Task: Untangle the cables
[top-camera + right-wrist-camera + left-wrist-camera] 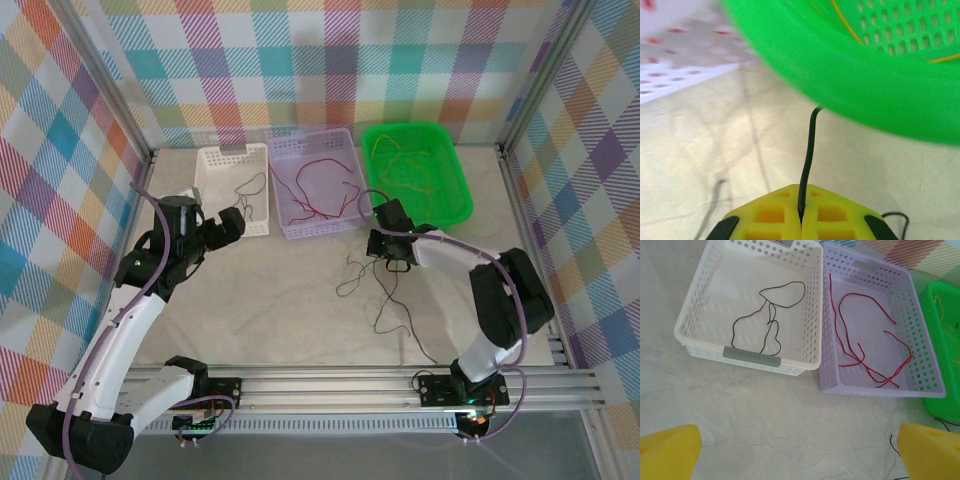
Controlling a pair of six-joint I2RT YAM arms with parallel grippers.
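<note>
Right gripper point(801, 197) is pinched shut on a black cable point(808, 150) beside the green basket point(840, 90). Other dark cables point(385, 300) sprawl at its 6 o'clock. Left gripper point(800, 440) hangs spread wide. Likely next: lift the strand free and carry it toward the white basket point(225, 151) at 10 o'clock.

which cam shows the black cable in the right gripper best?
Right wrist: the black cable runs up from the shut right gripper to the green basket rim, close up. Top external shows thin dark strands on the table by that gripper; which is held is unclear. Left wrist catches a dark wire end at lower right.
</note>
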